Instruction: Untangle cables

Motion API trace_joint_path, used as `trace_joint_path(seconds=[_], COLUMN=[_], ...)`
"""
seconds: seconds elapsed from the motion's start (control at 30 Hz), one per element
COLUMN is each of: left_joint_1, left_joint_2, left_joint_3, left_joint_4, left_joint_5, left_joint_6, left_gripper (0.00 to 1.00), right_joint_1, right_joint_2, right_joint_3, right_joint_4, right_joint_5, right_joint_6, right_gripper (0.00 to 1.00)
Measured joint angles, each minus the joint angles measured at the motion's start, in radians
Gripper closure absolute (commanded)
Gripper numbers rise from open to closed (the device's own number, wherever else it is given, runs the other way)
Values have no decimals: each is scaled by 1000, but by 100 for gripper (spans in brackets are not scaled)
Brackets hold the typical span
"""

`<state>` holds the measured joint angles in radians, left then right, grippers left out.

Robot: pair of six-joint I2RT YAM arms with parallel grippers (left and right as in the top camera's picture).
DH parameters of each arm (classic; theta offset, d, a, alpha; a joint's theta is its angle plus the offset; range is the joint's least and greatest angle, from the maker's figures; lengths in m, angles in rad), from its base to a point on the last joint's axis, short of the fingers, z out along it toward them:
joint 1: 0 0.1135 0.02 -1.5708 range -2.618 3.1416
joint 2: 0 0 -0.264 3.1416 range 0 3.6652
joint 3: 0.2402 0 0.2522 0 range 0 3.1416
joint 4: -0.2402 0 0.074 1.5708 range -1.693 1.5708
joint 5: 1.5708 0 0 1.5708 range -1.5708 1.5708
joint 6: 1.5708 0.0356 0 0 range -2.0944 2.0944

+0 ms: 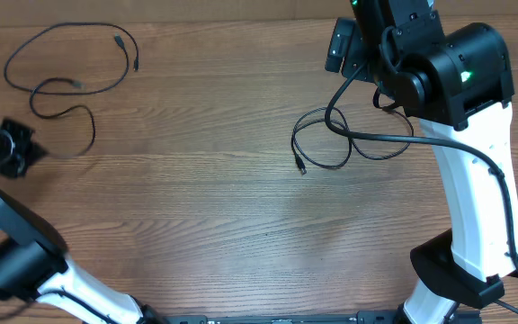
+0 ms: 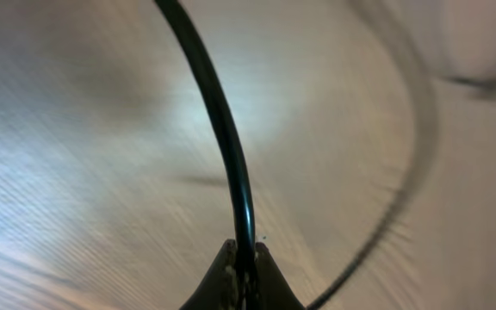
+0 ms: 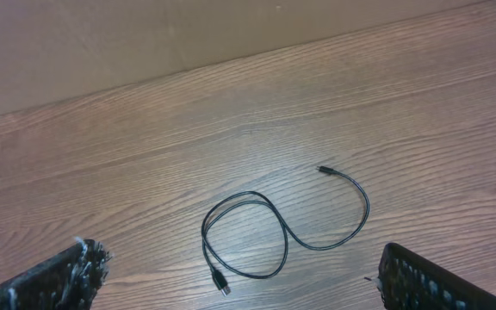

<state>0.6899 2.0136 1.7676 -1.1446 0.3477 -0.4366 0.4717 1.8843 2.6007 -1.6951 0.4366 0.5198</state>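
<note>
Three thin black cables lie on the wooden table, two of them at the left. One cable loops at the far left, and a strand of it runs straight up from my left gripper, which is shut on it. In the overhead view the left gripper sits at the table's left edge, beside that cable's lower end. The third cable lies coiled in one loop with its plug nearest me. My right gripper hovers above it, open, with nothing between the fingers. That same cable sits under the right arm.
The right arm's own thick black wire crosses above the coiled cable. A beige wall borders the table's far side. The right arm's white base stands at the right.
</note>
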Motion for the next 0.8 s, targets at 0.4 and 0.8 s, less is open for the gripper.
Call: trace_joint_path(seconds=[0.4, 0.8], left_joint_1=[-261, -264], left_joint_2=[-478, -463], left_joint_3=[34, 39], left_joint_4=[145, 89], left_joint_5=[-121, -255], left_joint_6=[28, -2], left_gripper=[96, 96], right_joint_1=[0, 0], right_joint_2=[0, 0], right_joint_3=[0, 0], right_joint_4=[0, -1], right_joint_5=[0, 0], right_joint_6=[0, 0], right_gripper=[0, 0])
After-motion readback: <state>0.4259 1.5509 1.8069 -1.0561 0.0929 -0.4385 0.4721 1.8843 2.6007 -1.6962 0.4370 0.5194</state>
